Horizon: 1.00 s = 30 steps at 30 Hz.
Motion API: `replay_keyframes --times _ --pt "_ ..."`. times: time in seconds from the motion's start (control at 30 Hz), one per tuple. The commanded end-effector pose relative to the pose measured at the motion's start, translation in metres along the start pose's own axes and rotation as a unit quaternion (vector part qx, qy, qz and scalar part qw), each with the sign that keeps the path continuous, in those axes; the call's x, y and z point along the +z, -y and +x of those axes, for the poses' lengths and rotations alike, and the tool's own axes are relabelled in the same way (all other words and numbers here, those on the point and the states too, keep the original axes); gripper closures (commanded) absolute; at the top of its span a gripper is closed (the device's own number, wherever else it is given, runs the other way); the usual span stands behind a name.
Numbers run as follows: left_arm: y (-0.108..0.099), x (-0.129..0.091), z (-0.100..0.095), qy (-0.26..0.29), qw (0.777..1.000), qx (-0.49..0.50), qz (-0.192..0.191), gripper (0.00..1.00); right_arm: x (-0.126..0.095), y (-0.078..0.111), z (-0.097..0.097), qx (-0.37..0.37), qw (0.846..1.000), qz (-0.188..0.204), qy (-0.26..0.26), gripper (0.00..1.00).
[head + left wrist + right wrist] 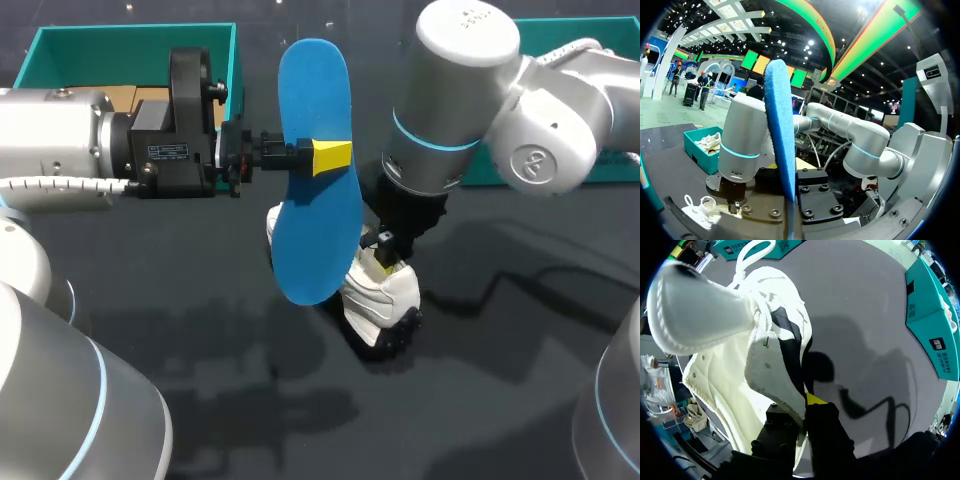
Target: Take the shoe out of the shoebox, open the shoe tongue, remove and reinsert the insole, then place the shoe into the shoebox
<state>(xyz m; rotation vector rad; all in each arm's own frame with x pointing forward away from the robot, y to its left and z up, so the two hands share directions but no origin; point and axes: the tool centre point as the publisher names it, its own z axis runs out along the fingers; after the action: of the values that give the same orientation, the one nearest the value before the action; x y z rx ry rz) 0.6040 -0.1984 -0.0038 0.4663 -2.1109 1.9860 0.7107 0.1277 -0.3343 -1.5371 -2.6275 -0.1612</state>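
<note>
Matt, rough foam insole [318, 110]; the shoe [395, 297] perhaps smooth, stitched leather.

Our left arm [60, 140] and right arm [460, 100]: silver-grey cylindrical links, thin light-blue band [430, 140] at the joints. Left has a black wrist block [175, 150] with a label plate and a white corrugated cable [60, 185]. Round logo cap [535, 160] on the right. Left gripper [325, 158] and right gripper [385, 258]: black, yellow-tipped, with black screw heads [812, 189].

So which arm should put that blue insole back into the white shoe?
Left, most likely. The left gripper is clamped on the blue insole, close over the white shoe. The right gripper is shut on the shoe's side wall, apparently steadying it for the insert.
</note>
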Motion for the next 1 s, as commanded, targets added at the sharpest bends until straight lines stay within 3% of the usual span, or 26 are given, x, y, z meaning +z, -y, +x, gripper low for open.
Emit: replay_keyframes --times 0.03,0.13,0.23,0.67,1.0 --pt "0.000 0.003 0.002 0.002 1.000 0.000 0.002 1.00 0.009 0.003 0.006 0.145 0.989 -0.017 -0.015 1.00" --pt "0.000 0.003 0.002 0.002 1.000 0.000 0.002 1.00 0.009 0.004 0.015 0.217 0.976 -0.018 -0.005 1.00" --pt "0.000 0.003 0.002 0.002 1.000 0.000 0.002 1.00 0.010 0.010 0.017 0.319 0.947 -0.018 0.013 1.00" --pt "0.000 0.003 0.002 0.002 1.000 0.000 0.002 1.00 0.015 0.007 0.018 0.328 0.944 -0.025 0.011 1.00" --pt "0.000 0.003 0.002 0.002 1.000 0.000 0.002 1.00 0.020 -0.003 0.019 0.286 0.957 -0.040 0.037 1.00"
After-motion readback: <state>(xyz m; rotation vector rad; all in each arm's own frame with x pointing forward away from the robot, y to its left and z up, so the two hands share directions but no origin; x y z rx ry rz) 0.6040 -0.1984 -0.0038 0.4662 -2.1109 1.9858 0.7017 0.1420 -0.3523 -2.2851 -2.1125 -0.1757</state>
